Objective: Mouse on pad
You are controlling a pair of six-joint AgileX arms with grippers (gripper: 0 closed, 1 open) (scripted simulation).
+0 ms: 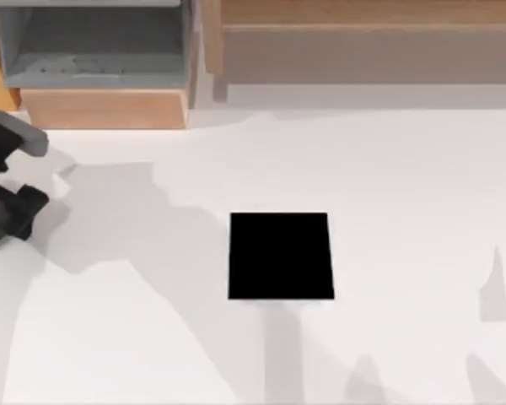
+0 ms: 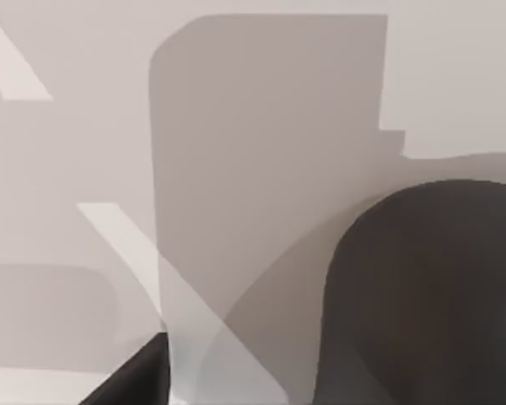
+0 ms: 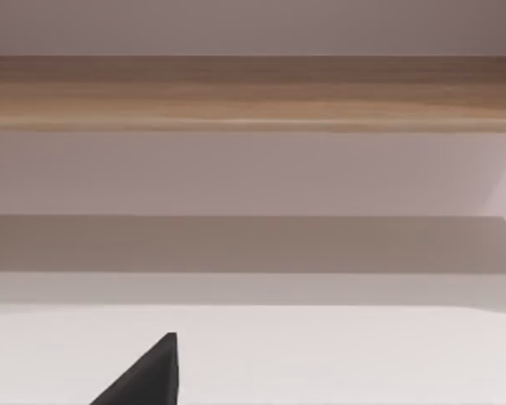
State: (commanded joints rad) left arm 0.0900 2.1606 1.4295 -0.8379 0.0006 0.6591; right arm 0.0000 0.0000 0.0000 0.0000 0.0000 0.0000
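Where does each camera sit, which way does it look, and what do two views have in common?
Top view: above the table, looking down at the pad; my left arm is at the left edge.
Left wrist view: on the left arm, looking closely at the shadowed table; a black corner of the left gripper and a dark rounded shape show.
Right wrist view: on the right arm, looking low across the table at the wooden ledge; a black piece of the right gripper shows.
Shared: top and right wrist views both hold the wooden ledge.

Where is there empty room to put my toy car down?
The table is bare right of the pad, and between the pad and the wooden furniture behind. The left arm crowds the left edge.
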